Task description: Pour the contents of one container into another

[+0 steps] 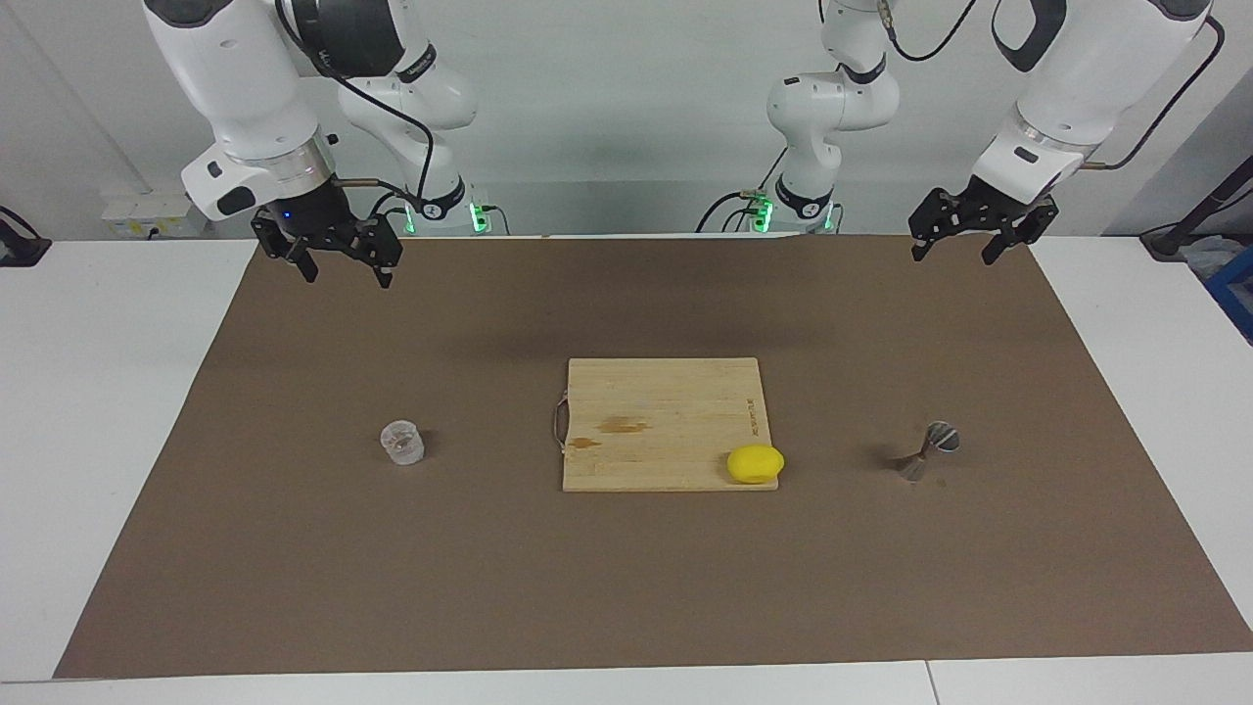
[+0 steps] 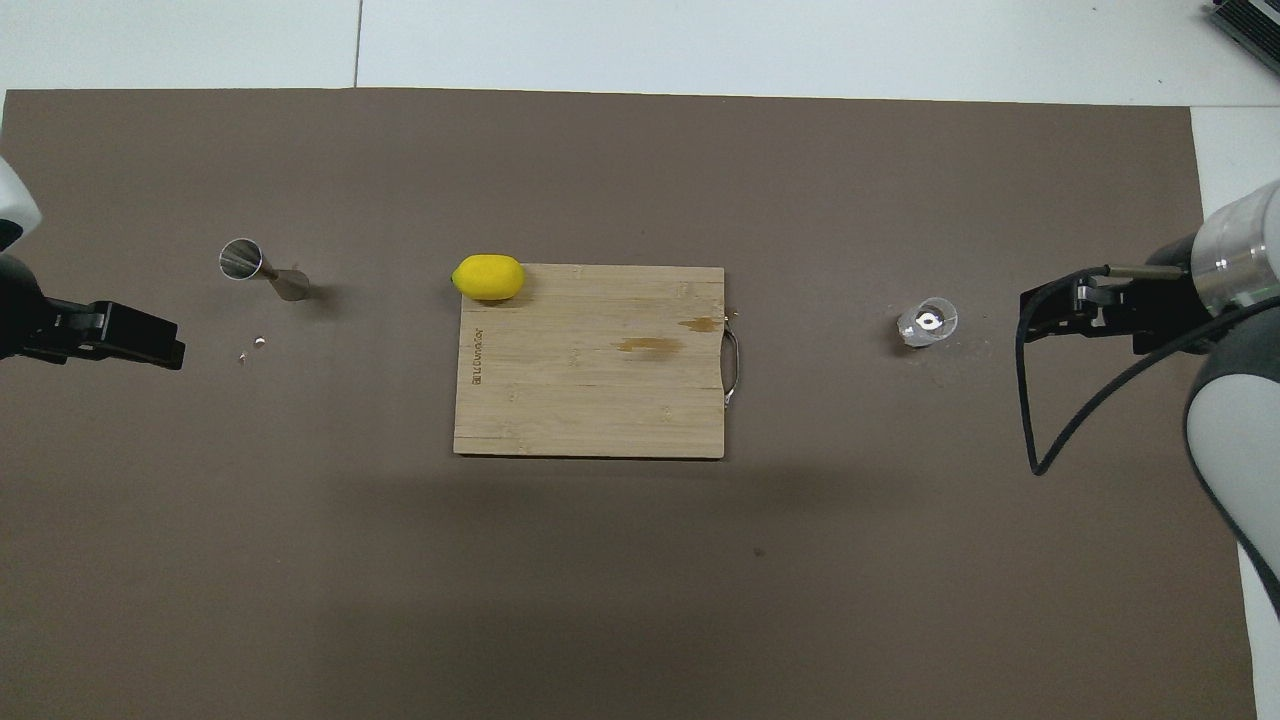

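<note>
Right gripper (image 1: 339, 262), fingers parted, raised over mat's (image 1: 626, 587) right end; left gripper (image 1: 973, 241) likewise at other end. Between them: bamboo cutting board (image 1: 656, 411), centre, yellow lemon (image 1: 755, 463) on corner; clear textured glass cup (image 1: 402, 442) toward right arm's end; silvery hourglass jigger (image 1: 928, 451) toward left arm's end.

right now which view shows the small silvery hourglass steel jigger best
The facing view: the small silvery hourglass steel jigger shows in profile, both cones and the narrow waist. The overhead view mostly shows its open top rim, foreshortening the shape.

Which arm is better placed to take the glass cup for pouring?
The right arm: its pincer hangs open at the cup's end of the table. The left pincer is open at the jigger's end.
</note>
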`<state>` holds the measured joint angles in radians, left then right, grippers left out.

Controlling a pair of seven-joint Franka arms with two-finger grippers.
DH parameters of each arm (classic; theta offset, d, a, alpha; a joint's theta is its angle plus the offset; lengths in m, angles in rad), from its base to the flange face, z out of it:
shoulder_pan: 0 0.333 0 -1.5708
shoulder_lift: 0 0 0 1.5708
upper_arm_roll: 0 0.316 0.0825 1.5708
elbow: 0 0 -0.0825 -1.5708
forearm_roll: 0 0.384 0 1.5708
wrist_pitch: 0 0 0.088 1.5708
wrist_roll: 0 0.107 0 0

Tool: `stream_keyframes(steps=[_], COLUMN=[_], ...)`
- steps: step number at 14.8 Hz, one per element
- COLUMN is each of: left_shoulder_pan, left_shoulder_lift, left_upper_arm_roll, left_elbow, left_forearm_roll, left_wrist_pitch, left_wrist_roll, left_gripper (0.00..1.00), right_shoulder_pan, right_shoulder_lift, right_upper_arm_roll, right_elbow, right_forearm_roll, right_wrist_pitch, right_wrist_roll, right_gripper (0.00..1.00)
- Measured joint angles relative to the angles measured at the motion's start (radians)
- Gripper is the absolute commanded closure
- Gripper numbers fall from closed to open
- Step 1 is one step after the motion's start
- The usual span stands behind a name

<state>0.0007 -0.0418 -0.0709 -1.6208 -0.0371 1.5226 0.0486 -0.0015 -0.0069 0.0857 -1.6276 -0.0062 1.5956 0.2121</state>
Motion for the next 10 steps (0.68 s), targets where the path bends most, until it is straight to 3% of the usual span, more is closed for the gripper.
stream_keyframes(steps=[10], left_shoulder_pan=[-0.009], left_shoulder_lift=[0.002], left_upper_arm_roll=[-0.001], left_elbow=[-0.012], left_forearm_roll=[0.0], left_wrist_pitch=[0.039], left_wrist_roll=[0.0], left_gripper=[0.0], right_shoulder_pan=[0.0], right_shoulder_lift=[0.0], right_upper_arm_roll=[0.0], right_elbow=[0.0], right_forearm_roll=[0.0], right_wrist_pitch=[0.0], right_wrist_roll=[0.0], right_gripper=[0.0])
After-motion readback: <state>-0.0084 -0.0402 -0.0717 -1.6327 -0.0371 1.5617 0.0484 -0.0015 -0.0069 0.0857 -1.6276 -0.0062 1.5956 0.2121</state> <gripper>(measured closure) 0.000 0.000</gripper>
